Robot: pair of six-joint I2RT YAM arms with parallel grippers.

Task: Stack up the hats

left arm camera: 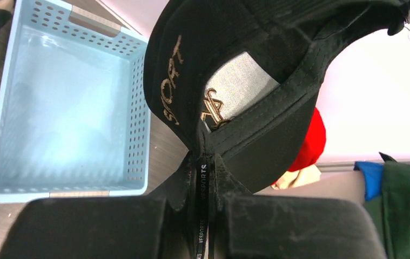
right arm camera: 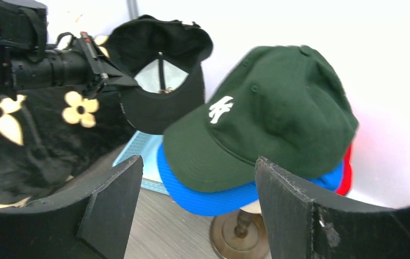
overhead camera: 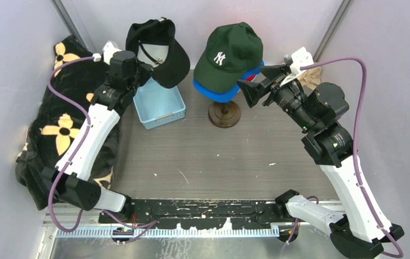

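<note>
A black cap (overhead camera: 159, 46) with gold lettering (left arm camera: 173, 81) hangs in the air at the back left, above the blue basket. My left gripper (left arm camera: 205, 183) is shut on the cap's side rim, by the end of the brim. A dark green NY cap (overhead camera: 229, 54) sits on top of a blue cap (overhead camera: 213, 93) on a wooden stand (overhead camera: 224, 114). A red hat (right arm camera: 347, 172) shows under them at the far side. My right gripper (overhead camera: 250, 93) stands open just right of the stack, level with the brims, with nothing between its fingers (right arm camera: 111, 205).
A light blue perforated basket (overhead camera: 158, 103) stands under the black cap. A black cloth with cream flowers (overhead camera: 62, 124) lies along the left wall. A beige rag (left arm camera: 294, 177) lies at the back right, to the right of the stand. Walls close in the back and both sides.
</note>
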